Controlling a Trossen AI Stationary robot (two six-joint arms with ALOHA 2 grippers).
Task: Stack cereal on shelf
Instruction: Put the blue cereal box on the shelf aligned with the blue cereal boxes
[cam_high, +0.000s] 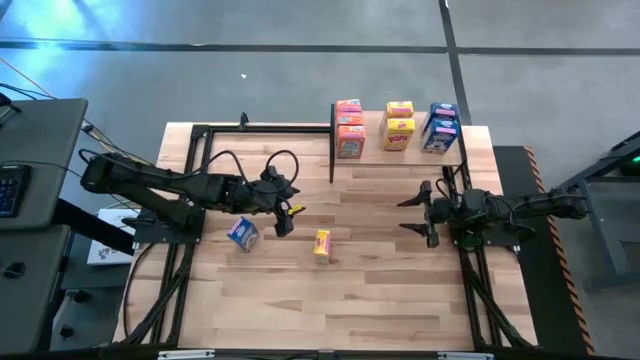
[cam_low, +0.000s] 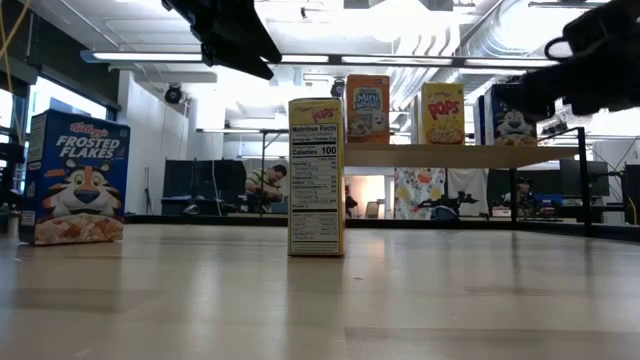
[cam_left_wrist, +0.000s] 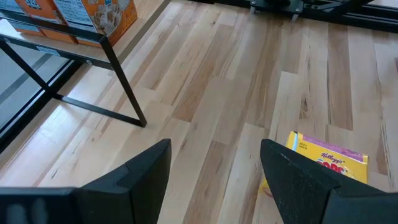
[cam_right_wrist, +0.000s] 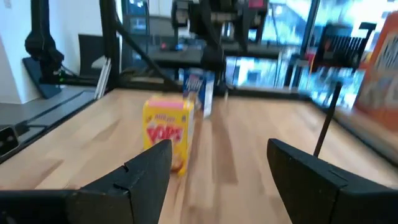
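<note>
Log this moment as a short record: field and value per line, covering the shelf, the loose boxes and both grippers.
shelf: holds orange-pink, yellow and blue cereal stacks, side by side
loose on table: blue box, upright yellow box
left gripper: open, empty, above the table between the two loose boxes
right gripper: open, empty, in front of the shelf, facing the yellow box
remaining: two boxes not yet shelved
</note>
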